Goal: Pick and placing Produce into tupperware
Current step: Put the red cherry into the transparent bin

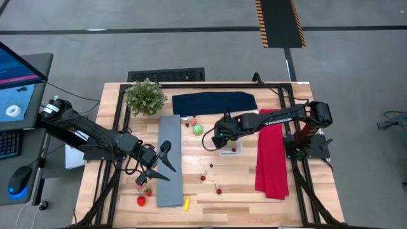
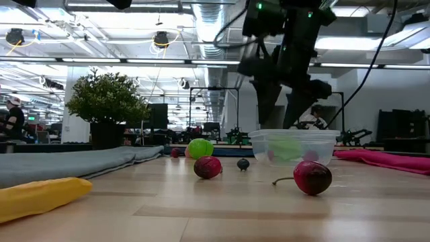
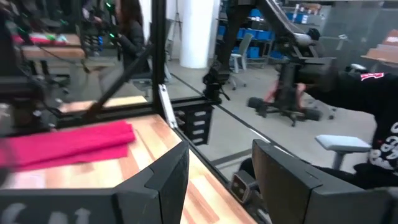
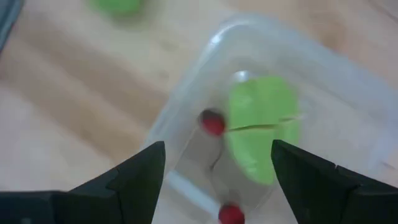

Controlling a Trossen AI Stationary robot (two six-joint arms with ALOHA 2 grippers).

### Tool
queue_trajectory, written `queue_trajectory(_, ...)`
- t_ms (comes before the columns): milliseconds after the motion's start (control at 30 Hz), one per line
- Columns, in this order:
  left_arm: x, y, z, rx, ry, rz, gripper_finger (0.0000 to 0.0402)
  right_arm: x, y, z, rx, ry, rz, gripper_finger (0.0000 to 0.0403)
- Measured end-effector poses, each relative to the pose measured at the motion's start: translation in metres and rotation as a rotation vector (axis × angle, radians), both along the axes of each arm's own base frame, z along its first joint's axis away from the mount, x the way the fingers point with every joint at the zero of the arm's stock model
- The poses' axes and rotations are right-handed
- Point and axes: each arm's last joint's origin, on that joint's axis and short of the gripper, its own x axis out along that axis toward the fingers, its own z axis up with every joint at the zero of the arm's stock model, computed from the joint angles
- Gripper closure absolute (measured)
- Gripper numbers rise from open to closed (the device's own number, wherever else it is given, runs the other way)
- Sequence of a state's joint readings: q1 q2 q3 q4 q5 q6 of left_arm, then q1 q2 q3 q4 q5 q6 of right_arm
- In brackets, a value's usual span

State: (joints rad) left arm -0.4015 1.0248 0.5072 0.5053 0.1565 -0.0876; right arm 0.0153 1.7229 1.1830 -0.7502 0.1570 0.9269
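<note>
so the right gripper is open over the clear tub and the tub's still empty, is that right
Not quite. The right gripper is open above the clear tub, but the tub isn't empty: the right wrist view shows a lime-green piece and small red cherries inside it.

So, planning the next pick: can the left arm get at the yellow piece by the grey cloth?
Probably yes. The yellow piece lies bare on the wood beside the grey cloth, nothing on it. The left pincer hangs open over that cloth close by; the right pincer is over the tub.
</note>
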Motion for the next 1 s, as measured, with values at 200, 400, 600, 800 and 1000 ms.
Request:
queue_trajectory(200,0.001,0.001,0.004,0.016,-0.057,0.053,0.0235,0.003,0.025,0.007,-0.034,-0.008,0.183,0.0086)
queue_trajectory(400,0.001,0.002,0.008,0.001,-0.096,0.099,0.0235,0.006,0.065,0.021,-0.038,-0.066,0.3,0.0086)
queue_trajectory(600,0.002,0.004,0.009,-0.007,-0.106,0.178,0.0235,0.007,0.111,0.029,0.009,-0.228,0.318,0.0086)
queue_trajectory(800,0.003,0.006,0.009,-0.003,-0.106,0.258,0.0235,0.006,0.15,0.038,0.106,-0.389,0.329,0.0086)
queue_trajectory(1000,0.002,0.006,0.009,-0.006,-0.104,0.259,0.0235,-0.004,0.176,0.039,0.091,-0.451,0.312,0.0086)
